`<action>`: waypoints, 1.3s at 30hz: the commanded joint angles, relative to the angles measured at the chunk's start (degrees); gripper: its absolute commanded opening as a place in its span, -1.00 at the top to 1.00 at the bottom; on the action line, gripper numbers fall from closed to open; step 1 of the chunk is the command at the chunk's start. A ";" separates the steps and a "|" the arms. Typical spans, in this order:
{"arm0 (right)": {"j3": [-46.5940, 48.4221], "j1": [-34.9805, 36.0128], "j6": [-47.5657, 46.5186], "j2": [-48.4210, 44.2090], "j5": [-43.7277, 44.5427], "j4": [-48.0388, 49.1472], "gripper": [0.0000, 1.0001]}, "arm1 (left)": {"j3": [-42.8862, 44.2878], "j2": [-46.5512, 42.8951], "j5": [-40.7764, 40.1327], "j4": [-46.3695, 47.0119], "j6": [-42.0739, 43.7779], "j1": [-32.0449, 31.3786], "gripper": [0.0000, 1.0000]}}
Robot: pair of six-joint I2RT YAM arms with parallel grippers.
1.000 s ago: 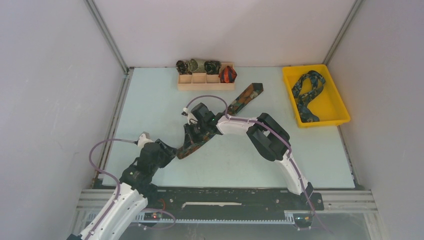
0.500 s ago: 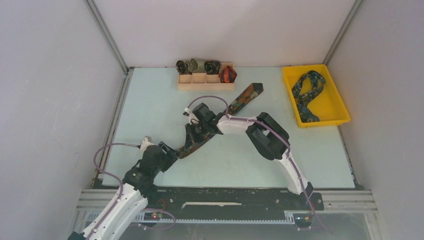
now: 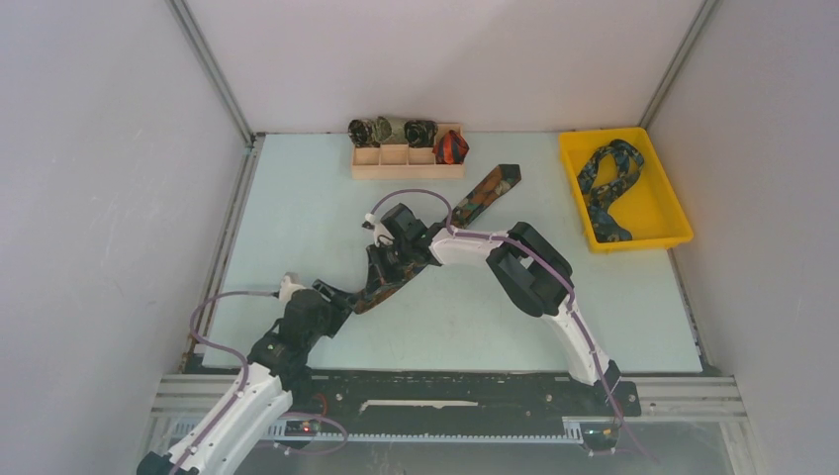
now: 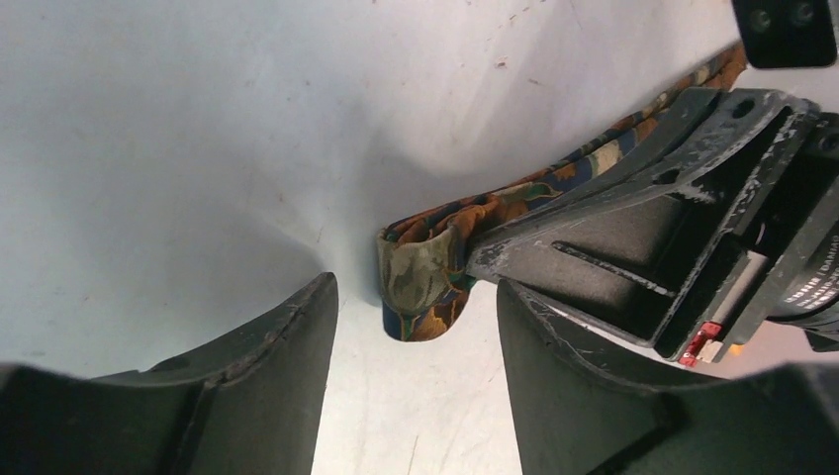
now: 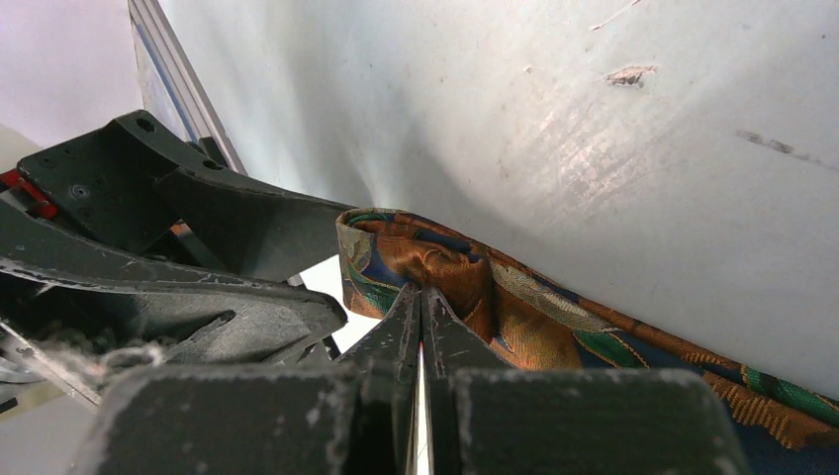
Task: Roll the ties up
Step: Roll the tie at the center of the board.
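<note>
From the top, four rolled ties (image 3: 396, 131) sit in the wooden rack (image 3: 407, 164). A navy tie (image 3: 605, 183) lies loose in the yellow tray (image 3: 655, 198), and a brown-orange tie (image 3: 482, 197) stretches flat across the table (image 3: 297, 198), so two are left to do.

The left wrist view shows the left gripper (image 4: 416, 289) spread wide, with that tie's turned-over near end just ahead of it and not held.

The right wrist view shows the right gripper (image 5: 420, 297) closed tight at the fold. Whether it pinches cloth cannot be told. The roll looks barely begun.

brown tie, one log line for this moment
right gripper: shut, tips on brown tie | left gripper: open, facing folded end
</note>
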 commanded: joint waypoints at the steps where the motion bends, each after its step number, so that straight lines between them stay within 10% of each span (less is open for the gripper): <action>1: 0.69 -0.78 -2.37 2.16 2.80 -3.94 1.00 | -2.09 1.26 0.68 5.81 -4.41 -0.24 -0.28; 25: 0.60 -1.30 -2.04 2.66 1.93 -3.94 1.00 | -0.59 16.36 2.18 11.57 -7.70 -0.21 0.01; 39: -1.38 -0.65 -2.11 -3.98 -0.35 -0.84 0.84 | 3.91 17.16 2.18 9.52 -0.31 -0.18 1.00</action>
